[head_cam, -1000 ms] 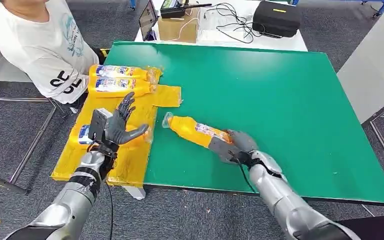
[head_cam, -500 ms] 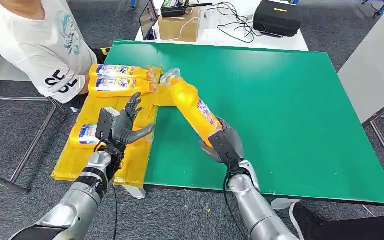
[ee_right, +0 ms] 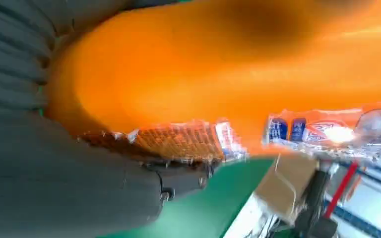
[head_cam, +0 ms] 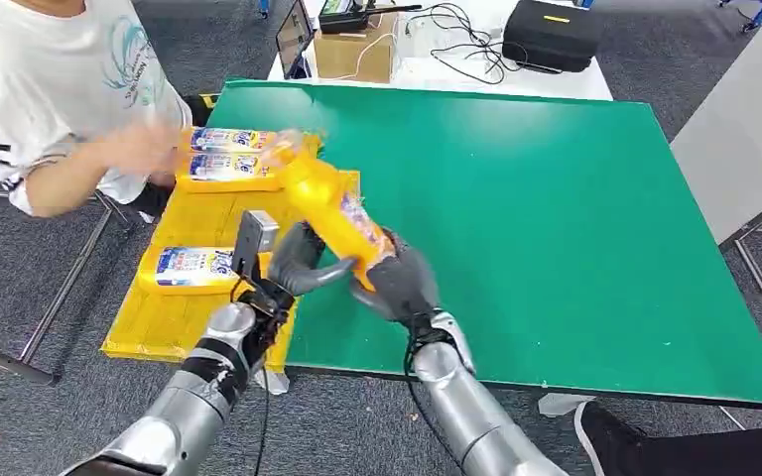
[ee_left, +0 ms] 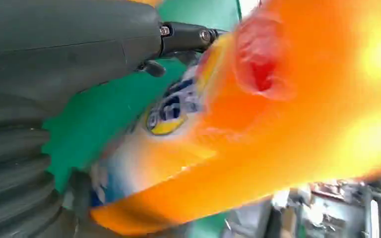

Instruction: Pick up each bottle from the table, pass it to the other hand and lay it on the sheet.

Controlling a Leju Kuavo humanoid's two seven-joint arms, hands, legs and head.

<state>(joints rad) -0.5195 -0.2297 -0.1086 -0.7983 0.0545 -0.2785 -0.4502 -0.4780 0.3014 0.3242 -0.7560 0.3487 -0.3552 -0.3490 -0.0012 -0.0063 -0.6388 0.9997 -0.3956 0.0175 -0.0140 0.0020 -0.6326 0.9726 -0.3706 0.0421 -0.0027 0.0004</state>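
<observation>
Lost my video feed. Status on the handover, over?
Right hand grips the bottle by its base. Left hand fingers around its middle, grip unconfirmed. Person's hand over the sheet.

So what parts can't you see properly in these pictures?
- Left hand, head view: whether it grips the held bottle yet; its fingers lie behind the bottle.
- The bottle's cap end: motion blur.
- Person's hand: blurred, so what it does by the two far bottles is unclear.
- Right hand fingers: hidden under the bottle.
- Both wrist views: bottle too close, label unreadable.
</observation>
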